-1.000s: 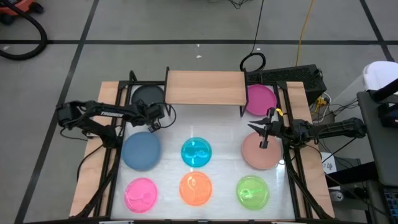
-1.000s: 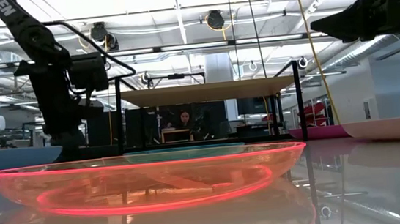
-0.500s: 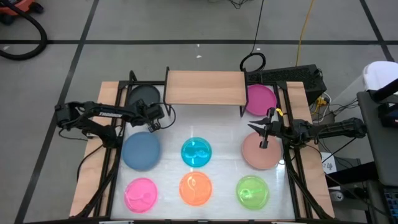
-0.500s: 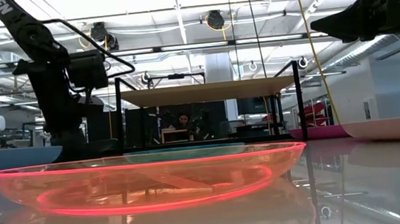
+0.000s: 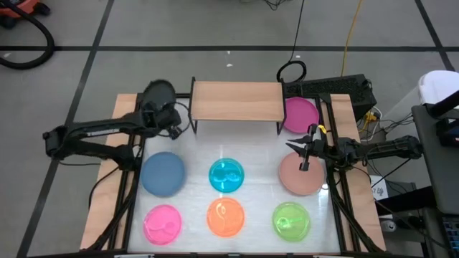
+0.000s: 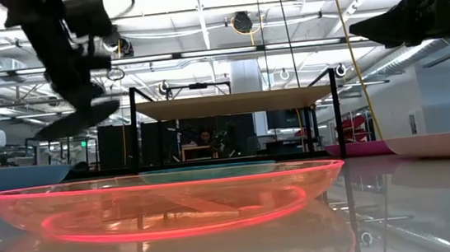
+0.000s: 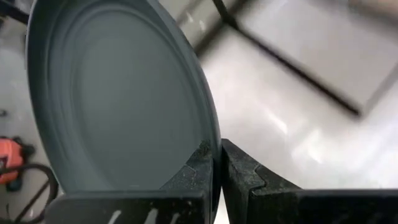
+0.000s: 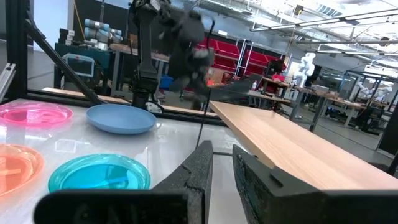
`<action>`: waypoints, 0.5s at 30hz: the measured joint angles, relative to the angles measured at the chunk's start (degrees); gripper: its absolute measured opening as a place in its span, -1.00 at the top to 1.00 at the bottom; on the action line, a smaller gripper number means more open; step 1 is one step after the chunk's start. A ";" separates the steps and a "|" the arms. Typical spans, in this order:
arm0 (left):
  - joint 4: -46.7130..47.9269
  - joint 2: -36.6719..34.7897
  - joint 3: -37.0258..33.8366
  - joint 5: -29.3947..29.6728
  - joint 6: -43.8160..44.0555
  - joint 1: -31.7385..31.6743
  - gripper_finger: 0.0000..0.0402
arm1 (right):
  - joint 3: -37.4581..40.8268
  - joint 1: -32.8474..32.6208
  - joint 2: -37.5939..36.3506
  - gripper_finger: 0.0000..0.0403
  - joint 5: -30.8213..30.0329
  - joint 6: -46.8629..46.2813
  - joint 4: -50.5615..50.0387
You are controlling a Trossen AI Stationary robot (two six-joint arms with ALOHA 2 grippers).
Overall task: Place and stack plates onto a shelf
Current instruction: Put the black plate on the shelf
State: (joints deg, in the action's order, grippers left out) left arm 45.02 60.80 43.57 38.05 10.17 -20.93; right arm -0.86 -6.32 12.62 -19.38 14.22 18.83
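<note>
Altogether eight plates (image 5: 163,174); one shelf (image 5: 236,100); two arms.

Left end effector (image 5: 166,120) holds a plate (image 5: 157,93) left of the shelf (image 5: 236,100)

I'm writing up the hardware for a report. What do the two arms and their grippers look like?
Both arms are dark, nearly black, built of slim jointed links with black cables looped alongside. The left gripper has two matte black fingers with stepped, notched inner edges. The right gripper has the same rough-textured black fingers, and in the high view a small yellow marking shows near its wrist.
</note>
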 joint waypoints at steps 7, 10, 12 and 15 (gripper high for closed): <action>-7.48 -3.93 9.29 0.07 -7.62 1.57 0.92 | 0.00 0.01 -0.01 0.75 0.00 -0.01 -0.04; -15.02 -3.49 12.51 -2.71 -14.37 4.24 0.92 | 0.00 -0.01 -0.02 0.75 0.00 0.00 -0.04; -20.62 -1.89 14.57 -3.58 -18.92 6.59 0.92 | 0.00 0.01 0.00 0.75 0.00 0.00 -0.07; -24.10 1.75 17.52 -3.84 -24.01 9.60 0.92 | 0.00 0.00 -0.02 0.75 0.00 0.00 -0.07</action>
State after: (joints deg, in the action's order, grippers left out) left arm 20.92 62.55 61.09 34.21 -13.84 -11.33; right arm -0.86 -6.32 12.60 -19.38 14.22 18.76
